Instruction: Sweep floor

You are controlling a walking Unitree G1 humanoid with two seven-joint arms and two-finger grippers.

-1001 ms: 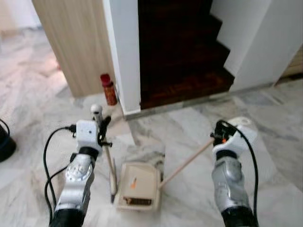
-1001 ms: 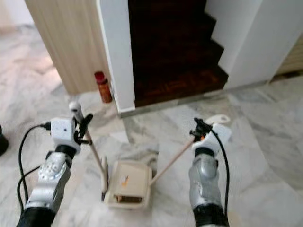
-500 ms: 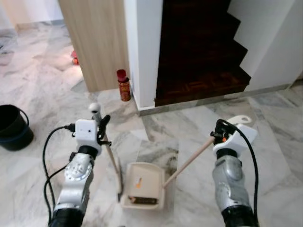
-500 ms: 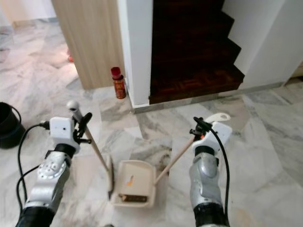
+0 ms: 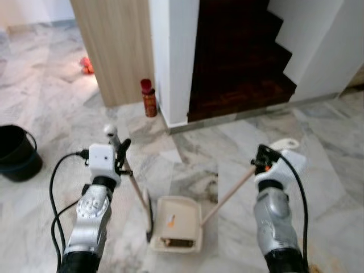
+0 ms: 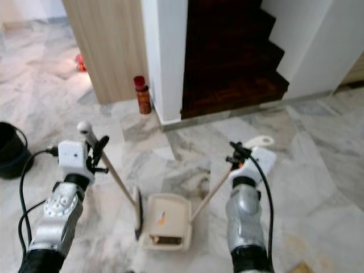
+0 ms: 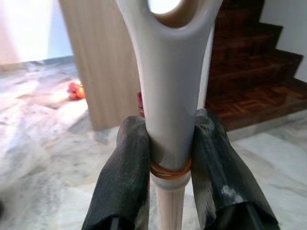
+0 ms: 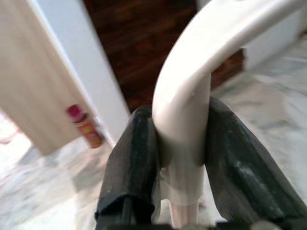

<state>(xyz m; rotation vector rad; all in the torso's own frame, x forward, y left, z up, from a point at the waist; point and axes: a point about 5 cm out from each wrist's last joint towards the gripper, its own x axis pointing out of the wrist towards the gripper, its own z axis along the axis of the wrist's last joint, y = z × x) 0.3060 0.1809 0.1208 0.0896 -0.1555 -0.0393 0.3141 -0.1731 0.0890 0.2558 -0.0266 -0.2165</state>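
Black bucket [image 5: 17,152] cut by the left picture edge. Small red object [image 5: 86,65] on the floor beside the wood panel [image 5: 116,45]: too blurred to identify. Orange scrap in the dustpan [image 5: 177,223]: too small to tell. Broom head [image 5: 149,215] seen edge-on, bristles indistinct. Stairwell [image 5: 239,51] upper steps lost in darkness.

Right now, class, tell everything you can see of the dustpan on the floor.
The dustpan is a cream plastic tray lying flat on the marble floor between the two arms. A small orange scrap lies inside. Its long pale wooden handle slants up to the right end effector, which is shut on the handle's white plastic top. The brush head stands at its left edge.
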